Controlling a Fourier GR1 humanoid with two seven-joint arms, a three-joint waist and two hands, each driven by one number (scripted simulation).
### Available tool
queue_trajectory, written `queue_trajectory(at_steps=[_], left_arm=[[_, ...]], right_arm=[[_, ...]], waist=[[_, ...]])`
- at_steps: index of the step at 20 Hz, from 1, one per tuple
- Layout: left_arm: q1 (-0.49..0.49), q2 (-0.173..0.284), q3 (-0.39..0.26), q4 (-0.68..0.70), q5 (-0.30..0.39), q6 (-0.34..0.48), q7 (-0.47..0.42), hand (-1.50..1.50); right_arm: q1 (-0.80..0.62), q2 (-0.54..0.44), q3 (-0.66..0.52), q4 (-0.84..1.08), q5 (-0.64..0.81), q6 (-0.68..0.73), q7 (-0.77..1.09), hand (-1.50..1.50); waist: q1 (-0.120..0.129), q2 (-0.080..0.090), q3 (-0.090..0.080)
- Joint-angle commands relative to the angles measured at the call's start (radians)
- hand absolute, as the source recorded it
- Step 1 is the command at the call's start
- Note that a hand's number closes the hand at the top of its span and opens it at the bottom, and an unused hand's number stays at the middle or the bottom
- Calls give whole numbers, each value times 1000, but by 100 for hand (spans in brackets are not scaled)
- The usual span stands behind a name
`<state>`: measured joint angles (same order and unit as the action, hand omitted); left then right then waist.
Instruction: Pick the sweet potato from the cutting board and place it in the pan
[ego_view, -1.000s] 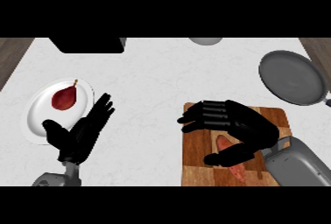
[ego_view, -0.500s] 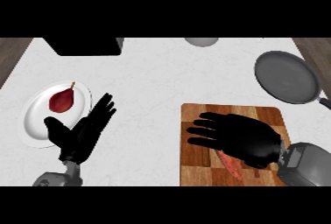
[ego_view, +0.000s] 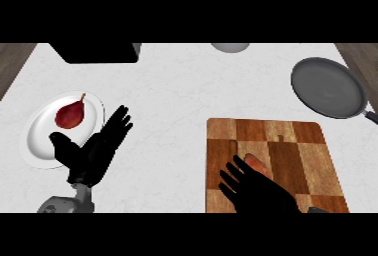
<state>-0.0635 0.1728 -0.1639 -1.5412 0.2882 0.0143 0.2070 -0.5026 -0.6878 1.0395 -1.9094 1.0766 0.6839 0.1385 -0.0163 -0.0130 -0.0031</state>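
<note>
Head view: right robot hand (ego_view: 258, 192), fingers spread, covers most of the sweet potato (ego_view: 256, 161) on the cutting board (ego_view: 295, 145); left robot hand (ego_view: 92, 152) rests spread

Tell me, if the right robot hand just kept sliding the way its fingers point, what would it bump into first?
Most likely the sweet potato: the right robot hand lies over the cutting board with straight fingers aimed up the board, their tips right at the potato's far end. Height above it is hard to judge.
</note>
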Motion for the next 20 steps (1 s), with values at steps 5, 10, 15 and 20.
queue_trajectory(at_steps=[5,10,15,20], left_arm=[[26,-9,-1,-29,-16,-3,3,0],[6,-32,-3,-62,-24,-6,55,0],[9,-65,-8,-4,-62,-7,-22,0],[34,-13,51,-34,6,-84,11,0]], right_arm=[[199,183,151,-75,178,244,318,-150],[207,177,111,41,256,124,238,-150],[166,101,84,13,324,91,197,-150],[164,136,47,98,383,55,173,-150]], waist=[[10,9,3],[18,12,3],[17,13,3],[21,13,3]])
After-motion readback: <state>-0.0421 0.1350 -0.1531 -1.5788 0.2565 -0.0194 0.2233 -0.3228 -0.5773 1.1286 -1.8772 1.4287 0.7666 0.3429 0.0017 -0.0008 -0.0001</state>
